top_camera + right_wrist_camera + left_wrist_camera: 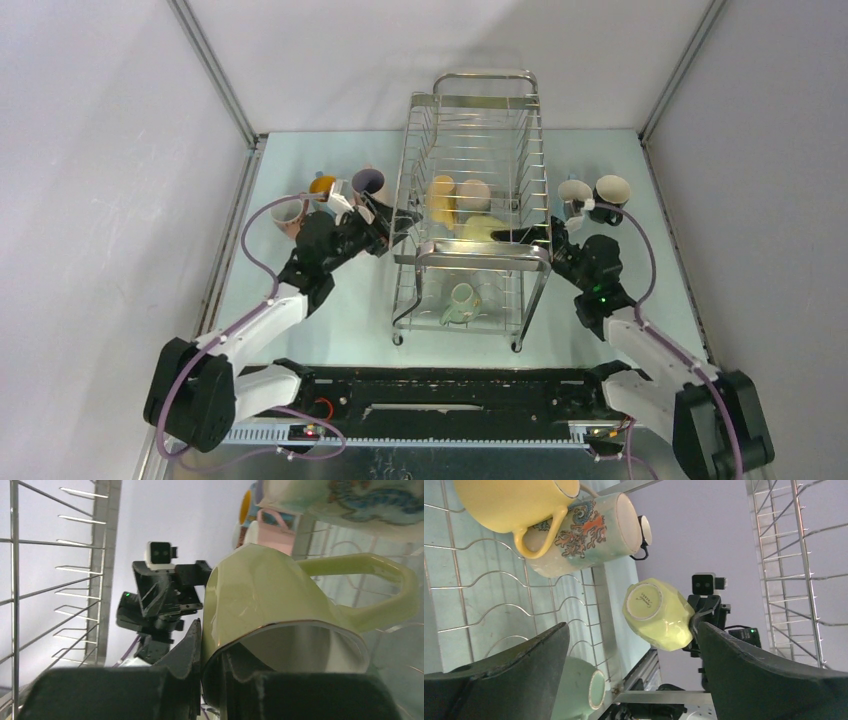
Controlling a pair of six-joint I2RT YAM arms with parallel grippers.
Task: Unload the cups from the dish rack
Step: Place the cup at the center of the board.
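Yellow-green cup (pixel 260 595) tipped on side inside dish rack (pixel 470 130) under top shelf. Right gripper (pixel 206 652) clamped on its rim, one finger inside, one outside. Left gripper (pixel 632 630) at rack's 9 o'clock side, fingers spread wide, holding nothing, clear of that cup. Yellow cup (pixel 441 196) and patterned cup (pixel 474 192) at held cup's 12 o'clock. On table (pixel 350 320): pink cup (pixel 288 212), orange cup (pixel 322 184), blue cup (pixel 368 181) at rack's 10 o'clock; cream cup (pixel 574 192), black cup (pixel 612 189) at 2 o'clock.

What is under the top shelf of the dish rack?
A pale green cup lies on the lower tier of the dish rack, a paler shape beside it, perhaps another cup. A yellow cup, a patterned cup and the held yellow-green cup are farther back.
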